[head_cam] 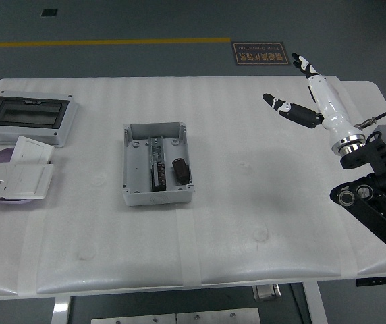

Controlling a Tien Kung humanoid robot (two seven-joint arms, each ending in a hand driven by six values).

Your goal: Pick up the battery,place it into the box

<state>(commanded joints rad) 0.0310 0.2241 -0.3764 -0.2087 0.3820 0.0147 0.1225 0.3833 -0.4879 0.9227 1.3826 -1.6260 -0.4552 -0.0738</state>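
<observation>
dark battery [179, 169] lying inside open grey box [158, 138]

1. We see one sign: a dark rectangular floor plate [261, 53] on the grey floor beyond the tabletop's far edge, just left of the right hand's [306, 101] raised fingers [302, 63].
2. It carries two lines of pale print, seen upside down from our side. The upper line appears to be Latin letters and the lower line Chinese characters, but both are too small and blurred for us to read with confidence.
3. We find no other print, brand, number or label that can be read.
</observation>
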